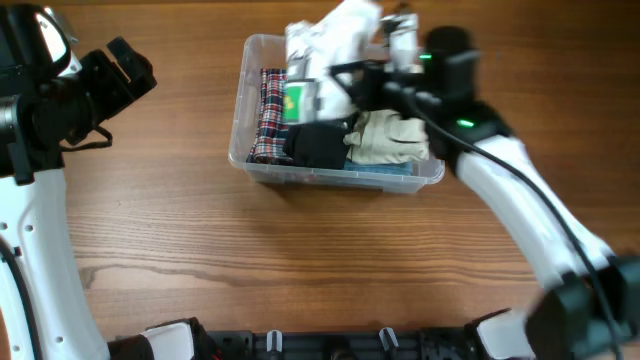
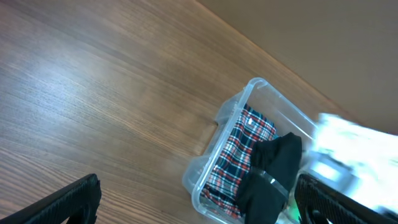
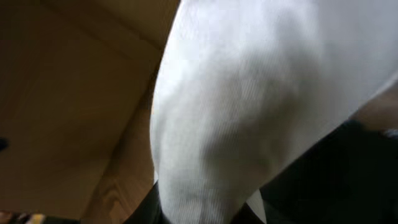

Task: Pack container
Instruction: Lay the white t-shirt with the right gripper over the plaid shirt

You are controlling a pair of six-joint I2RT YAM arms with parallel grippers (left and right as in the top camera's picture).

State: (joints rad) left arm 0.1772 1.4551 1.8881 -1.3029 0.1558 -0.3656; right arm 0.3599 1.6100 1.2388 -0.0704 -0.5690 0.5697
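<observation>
The clear container sits at the table's back centre. It holds a plaid cloth, a black cloth and a beige cloth. My right gripper is shut on a white cloth and holds it above the container's far side; the white cloth fills the right wrist view. My left gripper is open and empty, well left of the container, with its fingers at the left wrist view's bottom corners.
Bare wooden table lies in front of and left of the container. The right arm's white link crosses the right side of the table.
</observation>
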